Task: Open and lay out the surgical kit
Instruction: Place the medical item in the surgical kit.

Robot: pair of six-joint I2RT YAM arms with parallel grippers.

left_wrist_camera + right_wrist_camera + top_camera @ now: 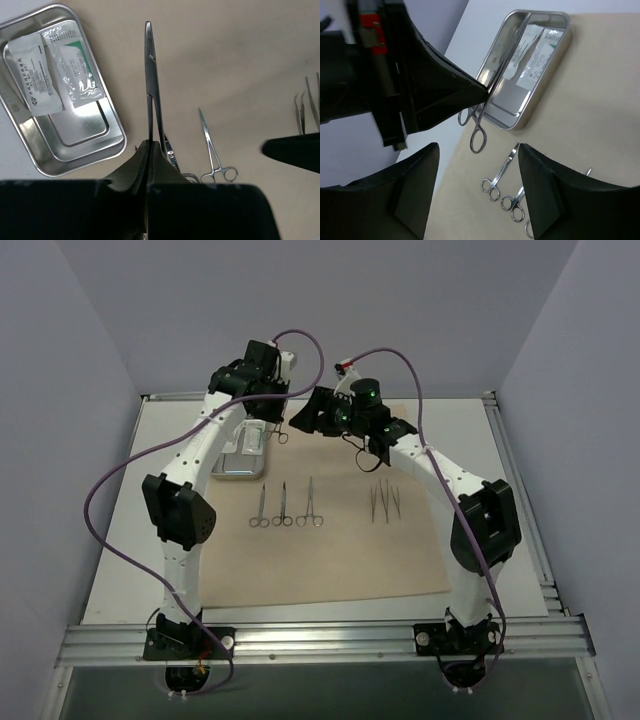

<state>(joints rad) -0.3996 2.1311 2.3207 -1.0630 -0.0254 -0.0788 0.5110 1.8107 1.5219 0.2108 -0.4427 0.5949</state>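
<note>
While the beige wrap (400, 550) lies spread on the bench (115, 580) with three scissor-handled instruments (285, 506) and the tweezers (384, 502) set out, the left hand (150, 146) grips a fourth instrument (151, 75) beside the steel tray (80, 131), the right hand (477, 150) gapes empty, and two packets (31, 75) await unloading.

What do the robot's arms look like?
The left arm and right arm are white tubes dotted with small screws, joined by chunky black joints. A purple cable loops beside each arm. The fingers are black wedges. A green light glows near the right wrist, and the left gripper has a red tag.
</note>
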